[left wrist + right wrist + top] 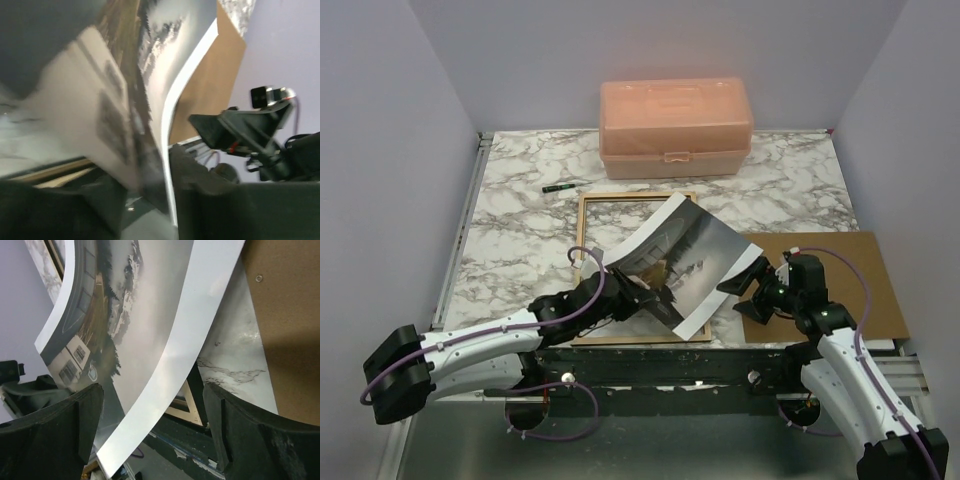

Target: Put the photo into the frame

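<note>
Marble-look table (520, 200), grey walls, peach plastic box (675, 128) at the back, small marker (558, 187) near it. The frame (630, 196) lies flat mid-table, wood side up. The photo (695, 255) is bowed over it, image up, skewed, with its right edge hanging toward the fibreboard backing panel (840, 275).

The right gripper (740, 277) is spread wide. The print's white border runs between its fingers (250, 435), touching neither.

The left gripper (655, 297) is at the print's near-left edge. Your left wrist view is smeared, so I can't tell if it's pinching or slack.

Risks:
- If the left lets go, the curl likely springs and the print slides off the frame.
- Closing the right on the bowed edge could crease it.
- With this skew, it won't seat in the recess.

Hidden: the print covers most of the frame's inside and right rail, and the left fingertip contact isn't visible.
</note>
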Controlling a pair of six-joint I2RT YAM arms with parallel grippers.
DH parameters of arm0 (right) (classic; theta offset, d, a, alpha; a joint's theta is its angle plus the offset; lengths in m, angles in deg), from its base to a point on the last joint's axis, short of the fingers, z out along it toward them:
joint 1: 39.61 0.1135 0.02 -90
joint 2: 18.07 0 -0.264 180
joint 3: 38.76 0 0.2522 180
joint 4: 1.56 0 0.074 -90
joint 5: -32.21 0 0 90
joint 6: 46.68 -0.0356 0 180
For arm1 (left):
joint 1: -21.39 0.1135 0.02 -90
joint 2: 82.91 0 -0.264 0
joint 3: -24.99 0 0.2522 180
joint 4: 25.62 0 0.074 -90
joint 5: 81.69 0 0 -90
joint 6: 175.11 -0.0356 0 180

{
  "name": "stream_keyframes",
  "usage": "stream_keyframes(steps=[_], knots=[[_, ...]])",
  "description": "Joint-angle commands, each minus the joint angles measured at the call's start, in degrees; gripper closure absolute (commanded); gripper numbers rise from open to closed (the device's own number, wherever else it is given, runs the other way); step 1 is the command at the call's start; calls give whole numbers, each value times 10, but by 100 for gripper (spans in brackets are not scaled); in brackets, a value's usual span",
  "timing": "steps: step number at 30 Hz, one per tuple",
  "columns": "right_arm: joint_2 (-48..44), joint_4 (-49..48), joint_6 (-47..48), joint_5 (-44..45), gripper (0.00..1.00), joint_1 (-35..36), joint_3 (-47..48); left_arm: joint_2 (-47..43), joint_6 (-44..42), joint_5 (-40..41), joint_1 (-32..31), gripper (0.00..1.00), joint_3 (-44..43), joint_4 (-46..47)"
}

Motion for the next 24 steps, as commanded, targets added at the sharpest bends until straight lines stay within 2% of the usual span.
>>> stream_keyframes(steps=[1, 3, 4, 8, 11, 14, 19, 21, 24], knots=[[-30, 48, -1, 47, 12, -2, -15, 26, 39, 41, -28, 45, -37, -24], [-44, 63, 0, 52, 12, -2, -20, 24, 50, 46, -34, 28, -33, -37], [-48, 70, 0, 53, 12, -2, -22, 21, 56, 48, -36, 22, -31, -48], [-47, 68, 1, 50, 13, -2, -42, -4, 43, 65, -37, 11, -33, -114], [-37, 40, -4, 35, 14, -2, -65, -11, -9, 91, -37, 7, -58, -180], [-31, -10, -14, 19, 20, -2, -90, -1, -49, 116, -37, 5, -104, -271], [-1, -98, -37, 2, 26, -2, -128, 21, -65, 160, -37, 4, -170, -419], [19, -127, -39, 0, 28, -2, -132, 15, -84, 165, -37, 5, -179, -429], [52, -167, -40, 4, 31, -2, -135, -8, -130, 153, -37, 5, -174, -393]])
